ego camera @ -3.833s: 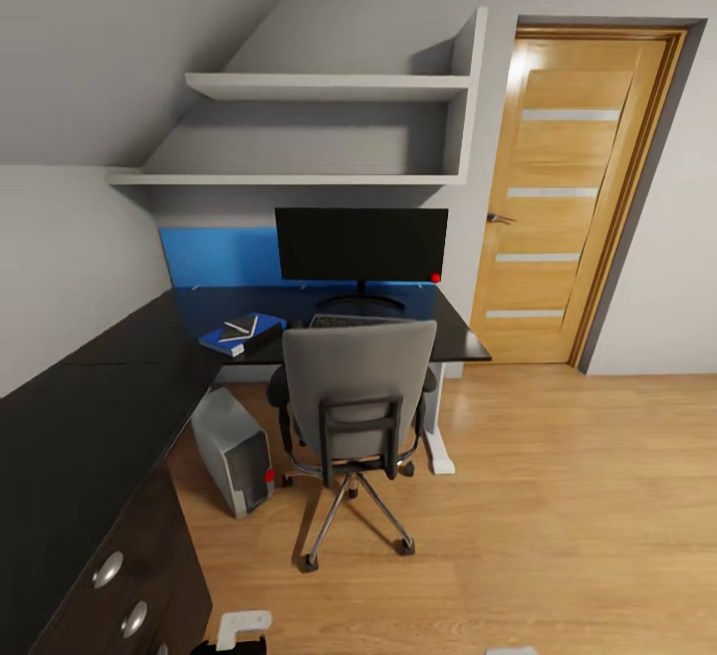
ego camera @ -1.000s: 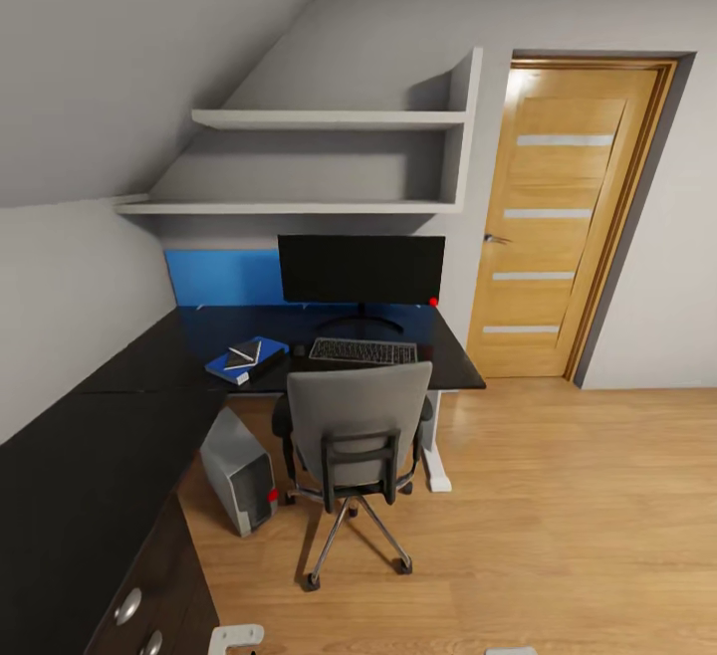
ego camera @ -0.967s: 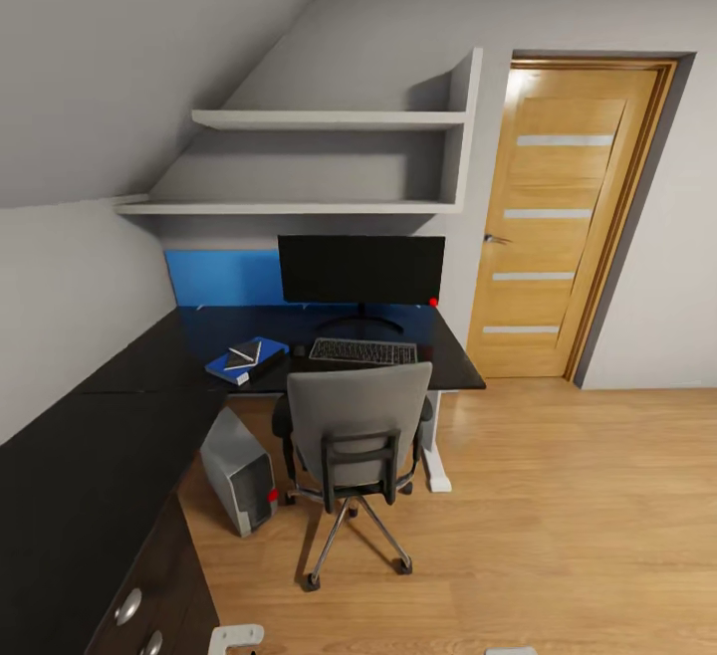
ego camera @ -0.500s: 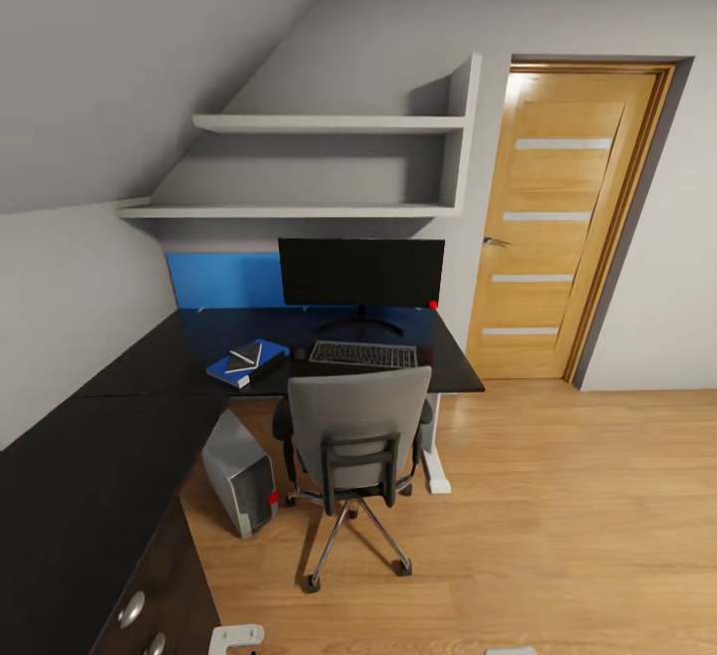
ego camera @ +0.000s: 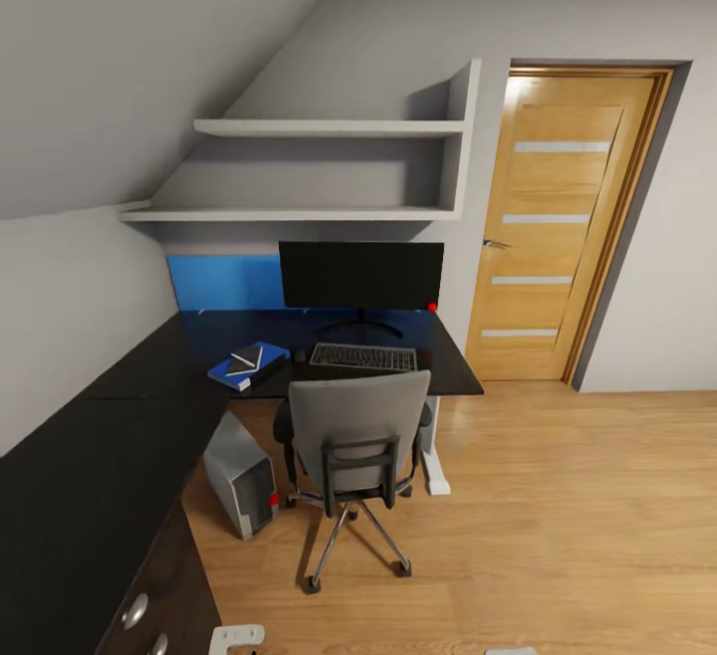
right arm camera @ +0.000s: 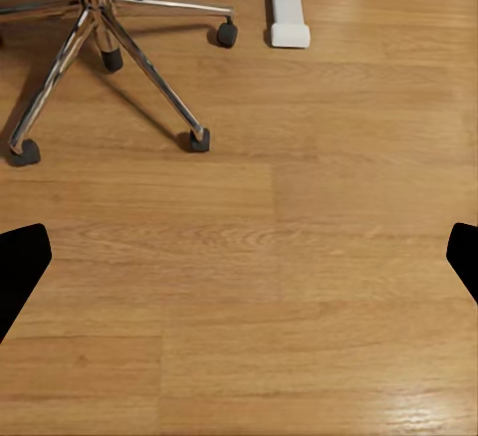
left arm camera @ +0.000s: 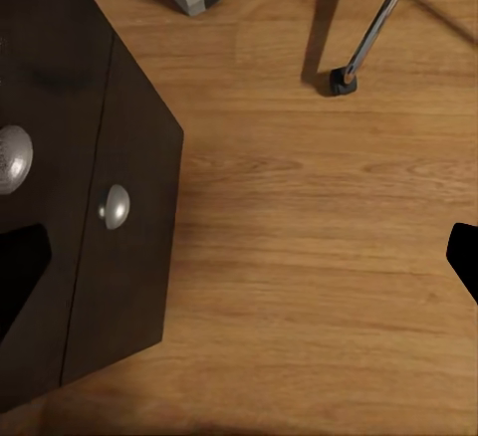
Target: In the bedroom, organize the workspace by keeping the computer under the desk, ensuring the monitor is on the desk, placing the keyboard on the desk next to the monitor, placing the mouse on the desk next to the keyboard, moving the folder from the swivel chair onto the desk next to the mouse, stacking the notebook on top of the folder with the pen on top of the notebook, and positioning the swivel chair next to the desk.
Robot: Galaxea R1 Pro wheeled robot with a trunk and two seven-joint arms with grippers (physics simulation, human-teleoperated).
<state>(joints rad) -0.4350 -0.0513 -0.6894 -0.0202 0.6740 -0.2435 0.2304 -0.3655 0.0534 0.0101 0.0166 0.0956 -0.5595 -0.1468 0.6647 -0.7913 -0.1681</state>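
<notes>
One black L-shaped tabletop (ego camera: 90, 456) runs from the near left to the far wall, with a dark drawer unit (left arm camera: 110, 207) under its near end; two round silver knobs (left arm camera: 115, 206) show there. On the far part lie, left to right: one blue folder (ego camera: 241, 367) with one dark notebook (ego camera: 243, 359) on it and one thin white pen (ego camera: 242, 368) across the notebook, one small black mouse (ego camera: 300, 355) just beside the folder, one keyboard (ego camera: 362, 357), and behind the keyboard one wide black monitor (ego camera: 360, 276). One silver-grey computer (ego camera: 242, 477) stands on the wooden floor (ego camera: 558, 516) under the tabletop. One grey swivel chair (ego camera: 357, 436) sits pushed up to the tabletop in front of the keyboard. Two wall shelves (ego camera: 319, 169) hang above, and one wooden door (ego camera: 558, 227) stands to the right.

The left fingers (left arm camera: 22, 260) are spread apart with nothing between them, beside the drawer unit, the computer well ahead of them. The right fingers (right arm camera: 22, 267) are likewise spread and unloaded above bare floor, the chair's casters ahead of them.
</notes>
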